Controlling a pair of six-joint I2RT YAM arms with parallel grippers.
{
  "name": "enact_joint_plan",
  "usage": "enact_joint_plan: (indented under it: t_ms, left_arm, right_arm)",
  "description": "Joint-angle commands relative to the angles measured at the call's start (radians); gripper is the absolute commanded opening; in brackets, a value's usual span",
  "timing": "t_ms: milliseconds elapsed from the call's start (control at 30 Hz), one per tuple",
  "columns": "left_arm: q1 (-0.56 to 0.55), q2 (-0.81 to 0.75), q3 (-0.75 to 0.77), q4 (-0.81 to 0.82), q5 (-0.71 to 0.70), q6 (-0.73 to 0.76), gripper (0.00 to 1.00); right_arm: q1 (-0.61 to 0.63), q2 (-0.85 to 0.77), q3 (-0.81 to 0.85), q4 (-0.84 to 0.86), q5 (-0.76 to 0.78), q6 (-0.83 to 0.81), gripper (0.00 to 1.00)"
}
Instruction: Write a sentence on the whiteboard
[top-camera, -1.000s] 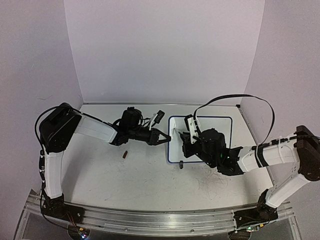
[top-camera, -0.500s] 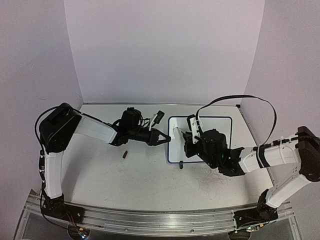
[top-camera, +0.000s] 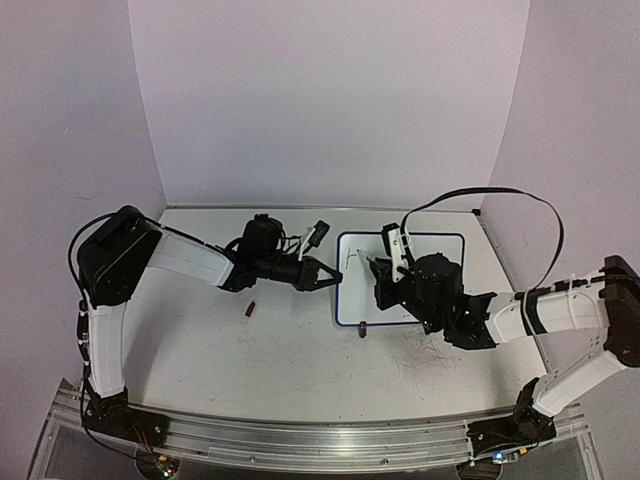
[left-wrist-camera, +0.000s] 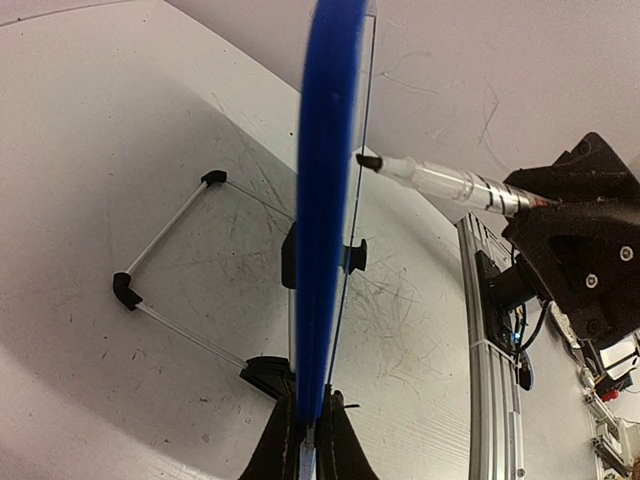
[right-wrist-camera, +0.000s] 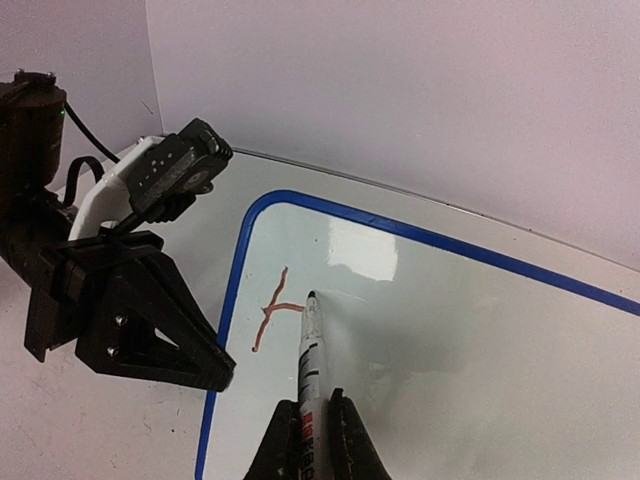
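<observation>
The whiteboard (top-camera: 445, 247), blue-framed, lies tilted at the table's middle right. My left gripper (top-camera: 334, 277) is shut on the left rim of its frame; the left wrist view shows the blue edge (left-wrist-camera: 325, 200) running up from between the pinched jaws (left-wrist-camera: 310, 440). My right gripper (top-camera: 385, 285) is over the board, shut on a marker (right-wrist-camera: 312, 350) whose tip touches the white surface (right-wrist-camera: 480, 330). Of the sentence only a reddish slanted stroke with a short crossbar (right-wrist-camera: 270, 312) shows, near the board's left edge. The marker (left-wrist-camera: 440, 182) also meets the board in the left wrist view.
A small dark reddish cap-like piece (top-camera: 251, 309) lies on the table left of the board. A black clip foot (top-camera: 361, 329) sits at the board's near edge, and the wire stand (left-wrist-camera: 165, 240) is behind it. Grey scuff scribbles (top-camera: 420, 370) mark the tabletop. An aluminium rail (top-camera: 320, 440) runs along the near edge.
My right gripper and the marker have shifted to the right across the board. The left arm and the board have stayed put.
</observation>
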Motion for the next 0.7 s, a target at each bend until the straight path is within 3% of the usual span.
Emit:
enact_joint_plan:
  t_ms: [0, 667]
  left_arm:
    - [-0.009, -0.051, -0.001, 0.020, 0.030, 0.011, 0.00]
    - [-0.009, -0.055, -0.005, 0.020, 0.029, 0.019, 0.00]
  right_arm:
    - [-0.010, 0.010, 0.052, 0.038, -0.012, -0.010, 0.00]
    - [-0.012, 0.024, 0.036, -0.009, 0.031, 0.013, 0.00]
